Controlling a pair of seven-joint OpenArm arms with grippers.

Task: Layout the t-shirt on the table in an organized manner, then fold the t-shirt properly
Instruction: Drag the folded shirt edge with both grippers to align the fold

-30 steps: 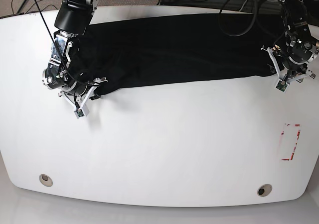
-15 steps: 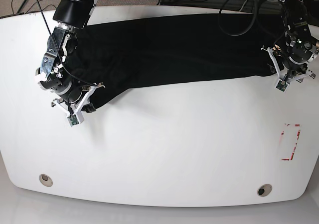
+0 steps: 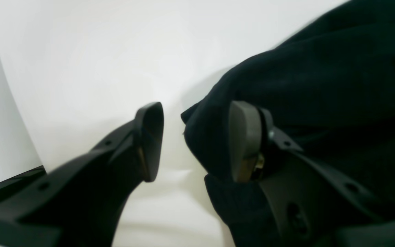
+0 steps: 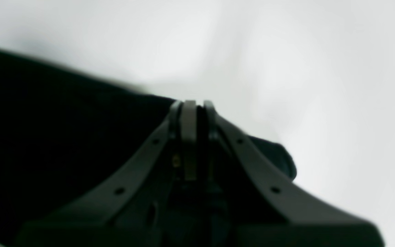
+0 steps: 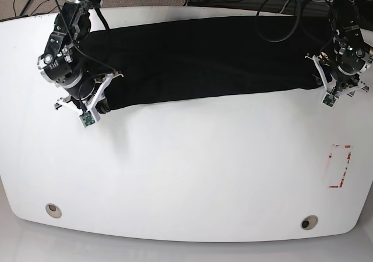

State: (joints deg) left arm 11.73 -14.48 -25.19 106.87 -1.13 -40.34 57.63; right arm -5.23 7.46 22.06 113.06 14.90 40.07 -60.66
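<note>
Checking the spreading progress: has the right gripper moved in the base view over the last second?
Yes. The right gripper, shut on the black t-shirt, has moved up, farther from the left grommet hole.

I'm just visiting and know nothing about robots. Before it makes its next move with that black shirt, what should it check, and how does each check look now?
1. Right gripper shut on the shirt: ok, cloth is pinched between closed jaws.
2. Left gripper gripping the shirt: not ok, jaws stand apart, cloth beside one pad only.
3. Shirt spread out across the table: ok, it lies as a long band.
4. Shirt flat, no bunching: not ok, cloth is lumped at the right gripper.
5. Sleeves and collar laid out: cannot tell.
</note>
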